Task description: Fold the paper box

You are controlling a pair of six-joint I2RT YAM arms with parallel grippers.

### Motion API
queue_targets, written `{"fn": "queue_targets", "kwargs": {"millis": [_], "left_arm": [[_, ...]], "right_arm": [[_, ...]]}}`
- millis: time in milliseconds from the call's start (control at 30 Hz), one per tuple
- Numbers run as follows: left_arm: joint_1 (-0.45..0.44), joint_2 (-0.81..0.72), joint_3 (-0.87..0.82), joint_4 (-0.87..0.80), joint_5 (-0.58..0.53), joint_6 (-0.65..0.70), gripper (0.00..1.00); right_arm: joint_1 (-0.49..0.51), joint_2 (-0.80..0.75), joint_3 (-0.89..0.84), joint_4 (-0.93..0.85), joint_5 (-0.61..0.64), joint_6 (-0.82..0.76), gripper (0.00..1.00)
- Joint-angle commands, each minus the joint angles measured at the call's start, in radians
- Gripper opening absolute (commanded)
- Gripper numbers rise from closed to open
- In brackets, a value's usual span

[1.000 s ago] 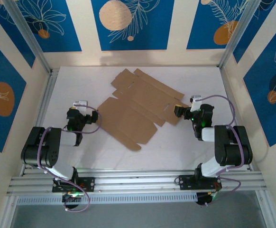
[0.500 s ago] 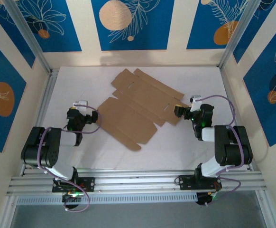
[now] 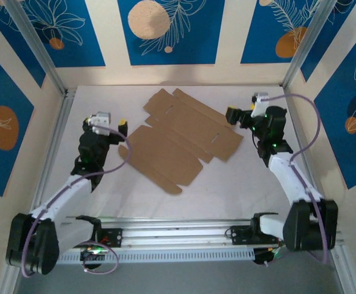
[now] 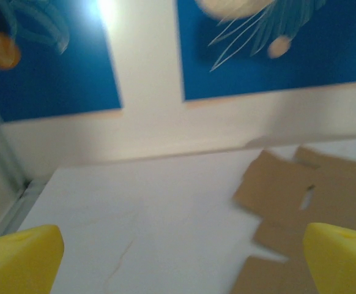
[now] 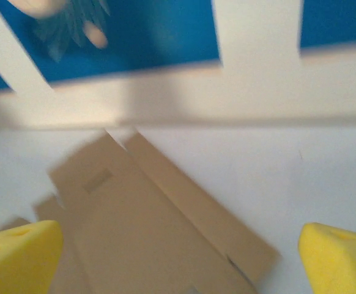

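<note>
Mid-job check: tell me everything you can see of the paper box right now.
The paper box is an unfolded sheet of plain brown, unprinted cardboard, die-cut with flaps, tabs and small slots. It lies flat on the white table, turned diagonally, roughly midway between the two arms. No panel is folded up yet, and nothing rests on it. The left fingers and right fingers are open near its edges and appear clear of it.

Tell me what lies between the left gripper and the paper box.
Nothing but bare white table: in the top external view, a narrow strip of it separates the open left gripper from the paper box.
</note>
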Motion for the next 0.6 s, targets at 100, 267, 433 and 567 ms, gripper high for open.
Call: {"fn": "queue_targets", "kwargs": {"millis": [100, 267, 433, 567], "left_arm": [[-0.247, -0.076, 0.318, -0.536, 0.01, -0.032, 1.0], [-0.358, -0.099, 0.542, -1.048, -0.25, -0.341, 1.0], [-0.317, -0.193, 0.456, -1.112, -0.225, -0.506, 1.0], [-0.304, -0.132, 0.408, -1.198, -0.044, -0.682, 1.0]], "right_arm": [[0.278, -0.179, 0.292, -0.443, 0.092, 0.057, 0.99], [0.333, -0.204, 0.578, -0.863, 0.003, 0.27, 0.99], [0.283, -0.207, 0.523, -0.917, -0.13, 0.373, 1.0], [0.38, -0.164, 0.411, -0.916, -0.029, 0.373, 0.99]]}}
